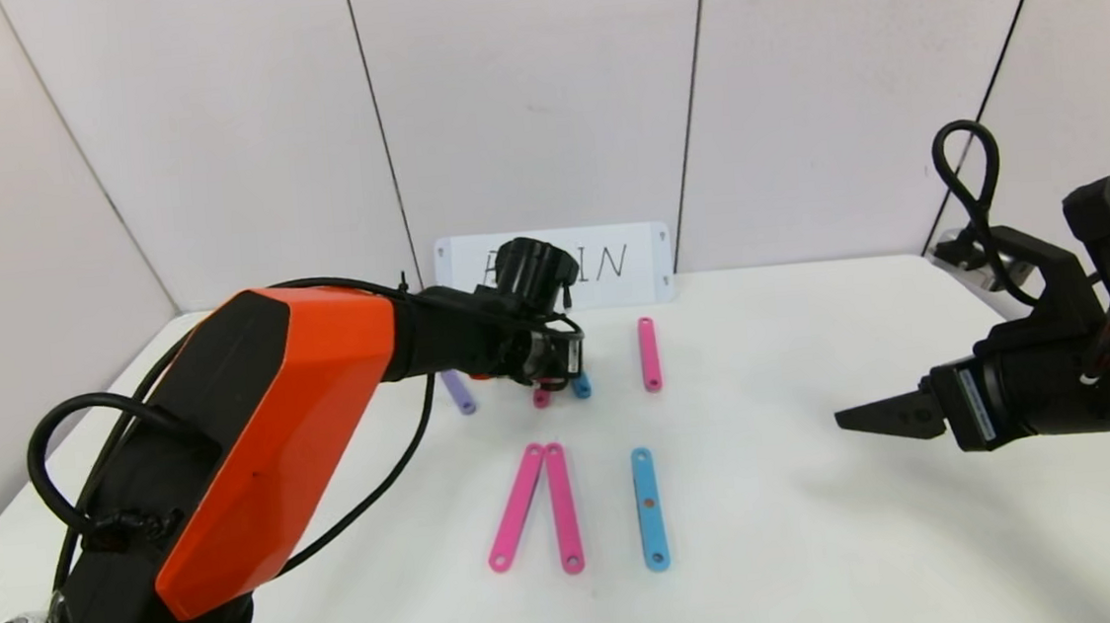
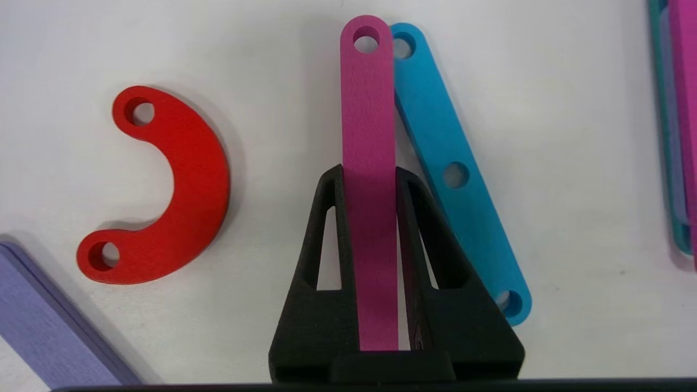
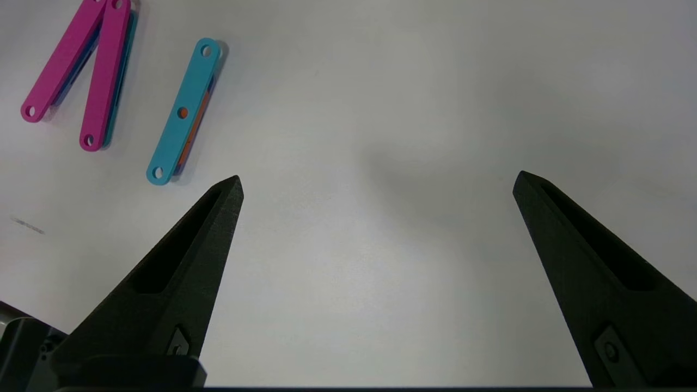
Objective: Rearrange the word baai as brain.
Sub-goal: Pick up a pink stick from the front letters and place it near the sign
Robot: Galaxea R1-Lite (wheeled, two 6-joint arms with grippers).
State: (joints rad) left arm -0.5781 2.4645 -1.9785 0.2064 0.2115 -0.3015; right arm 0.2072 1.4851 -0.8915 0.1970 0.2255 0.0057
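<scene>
My left gripper (image 2: 370, 171) is shut on a pink strip (image 2: 367, 109) at the back of the table, its fingers on either side of the strip's length. A blue strip (image 2: 454, 179) lies slanted right beside it, touching near the far end. A red C-shaped curve (image 2: 190, 185) and a purple strip (image 2: 43, 321) lie to the other side. In the head view the left gripper (image 1: 555, 376) hides most of these pieces; only the ends of the pink strip (image 1: 542, 399), blue strip (image 1: 581, 386) and purple strip (image 1: 459, 393) show. My right gripper (image 1: 846, 417) is open and empty, held over bare table at the right (image 3: 375, 182).
A single pink strip (image 1: 649, 354) lies right of the left gripper. Nearer me lie two pink strips in a narrow V (image 1: 541, 506) and a blue strip (image 1: 650, 509). The white card with handwritten letters (image 1: 625, 261) stands against the back wall, partly hidden by the left wrist.
</scene>
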